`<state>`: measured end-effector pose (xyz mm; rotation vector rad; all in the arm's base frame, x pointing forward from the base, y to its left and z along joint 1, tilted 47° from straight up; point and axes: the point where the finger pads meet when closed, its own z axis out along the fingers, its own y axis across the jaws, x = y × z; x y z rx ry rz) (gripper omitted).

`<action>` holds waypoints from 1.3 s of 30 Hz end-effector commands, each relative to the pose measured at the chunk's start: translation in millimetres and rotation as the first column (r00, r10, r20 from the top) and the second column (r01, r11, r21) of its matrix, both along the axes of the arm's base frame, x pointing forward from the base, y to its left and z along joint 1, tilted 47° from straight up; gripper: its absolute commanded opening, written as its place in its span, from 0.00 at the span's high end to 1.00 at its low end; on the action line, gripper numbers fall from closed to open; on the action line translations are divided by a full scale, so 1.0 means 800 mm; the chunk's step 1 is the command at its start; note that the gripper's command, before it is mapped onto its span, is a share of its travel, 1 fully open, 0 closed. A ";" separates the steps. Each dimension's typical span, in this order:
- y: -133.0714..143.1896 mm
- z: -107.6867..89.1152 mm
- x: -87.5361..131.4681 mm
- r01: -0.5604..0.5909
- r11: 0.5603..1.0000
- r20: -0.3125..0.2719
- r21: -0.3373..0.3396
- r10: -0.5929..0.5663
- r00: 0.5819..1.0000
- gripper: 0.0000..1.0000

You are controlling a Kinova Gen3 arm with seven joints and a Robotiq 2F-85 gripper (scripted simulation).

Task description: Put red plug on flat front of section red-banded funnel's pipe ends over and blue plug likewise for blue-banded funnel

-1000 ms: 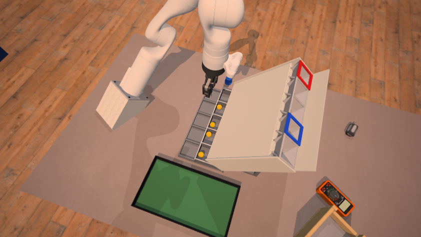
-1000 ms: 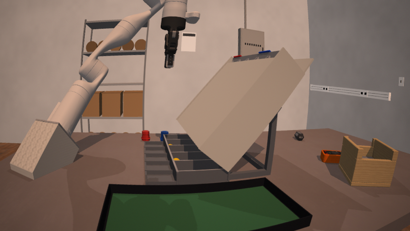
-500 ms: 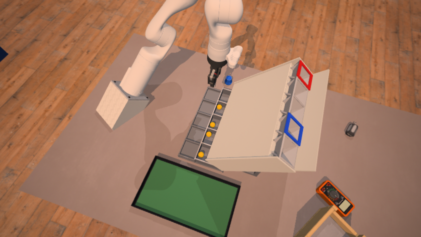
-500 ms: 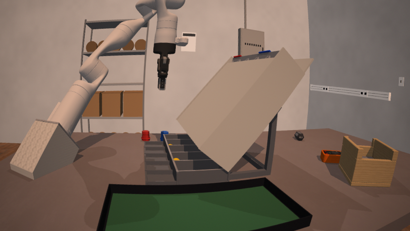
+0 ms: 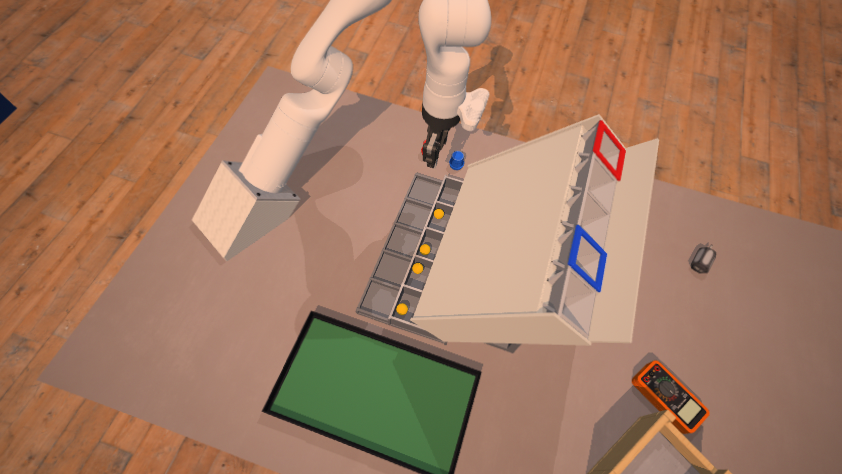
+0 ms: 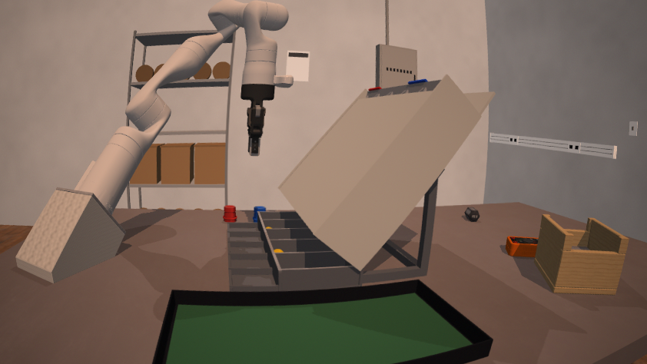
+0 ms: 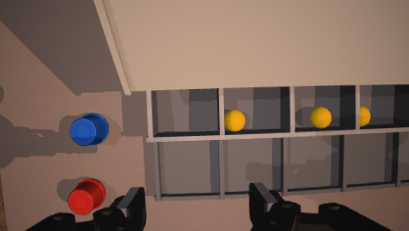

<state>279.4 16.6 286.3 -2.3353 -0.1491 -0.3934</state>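
My gripper (image 5: 431,157) (image 6: 254,151) (image 7: 197,202) is open and empty. It hangs high above the far end of the grey section tray (image 5: 393,267) (image 6: 253,253), close to the two plugs. The red plug (image 6: 230,213) (image 7: 86,197) and the blue plug (image 5: 457,159) (image 6: 259,211) (image 7: 88,129) stand upright on the table just beyond that end. Yellow marbles (image 5: 438,213) (image 7: 235,120) (image 6: 277,250) lie in several back compartments; the one nearest the plugs is empty. The tilted beige cover (image 5: 506,235) (image 6: 379,171) (image 7: 254,44) hides the pipes. The red-banded funnel (image 5: 612,136) and blue-banded funnel (image 5: 593,241) sit at its top.
A green tray with a black rim (image 5: 394,342) (image 6: 293,296) lies in front of the sections. An orange multimeter (image 5: 669,395) (image 6: 520,246), a wooden crate (image 6: 579,257) and a small dark object (image 5: 702,257) (image 6: 471,213) are at the right. The robot base (image 5: 241,206) stands at the left.
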 end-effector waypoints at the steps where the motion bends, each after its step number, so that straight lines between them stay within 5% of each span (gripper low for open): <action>1: 0.000 0.000 0.000 0.000 1.000 0.001 -0.001 0.000 1.000 0.30; 5: 0.000 0.000 0.000 0.000 1.000 0.001 -0.001 0.000 1.000 0.30; 6: 0.078 0.017 -0.036 0.000 1.000 0.001 -0.001 0.000 1.000 0.30; 10: 0.095 0.021 -0.044 0.000 1.000 0.001 -0.001 0.000 1.000 0.30; 16: 0.167 0.036 -0.077 0.000 1.000 0.001 -0.001 0.000 1.000 0.30; 39: 0.177 0.038 -0.082 -0.011 1.000 -0.003 0.012 0.011 1.000 0.30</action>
